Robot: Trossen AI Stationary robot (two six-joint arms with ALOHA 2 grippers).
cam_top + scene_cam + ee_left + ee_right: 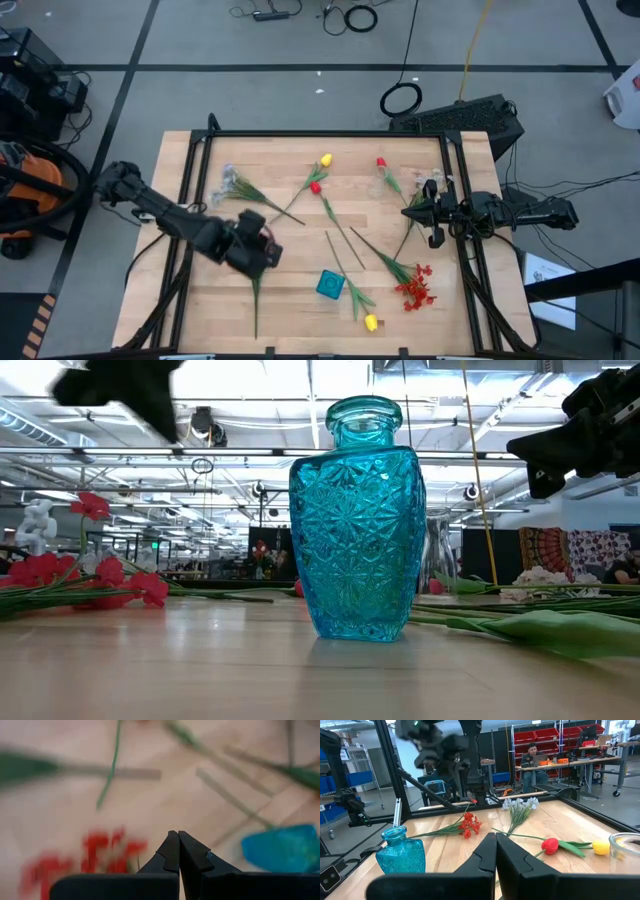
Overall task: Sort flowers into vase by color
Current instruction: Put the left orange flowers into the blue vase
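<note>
The table [200,300] is pale wood planks framed by black rails; flowers lie loose over it, none in a vase. A blue vase [331,285] of cut glass stands upright near the front edge, roughly midway; a clear vase [383,180] stands toward the back right. From above: a whitish sprig [232,185] lies back left; a yellow tulip [325,160] and a red tulip [315,187] lie near the back centre, stems spreading apart; another red tulip [381,162] lies just beside the clear vase; a red spray [415,285] lies right of the blue vase; a second yellow tulip [371,322] lies at the front edge.

The left gripper [268,255] hangs over the table's left half, fingers [170,852] pressed together on nothing; the right gripper [408,212] hangs over the right side near the clear vase, fingers [487,855] likewise shut and empty.

Around the table is grey floor with dark tape lines and coiled cables [400,98]; an orange machine [30,185] stands at the left. Beyond, the room is a workshop with ceiling lights, red bins [540,737] on shelving, and a person [534,755] seated at a desk.
</note>
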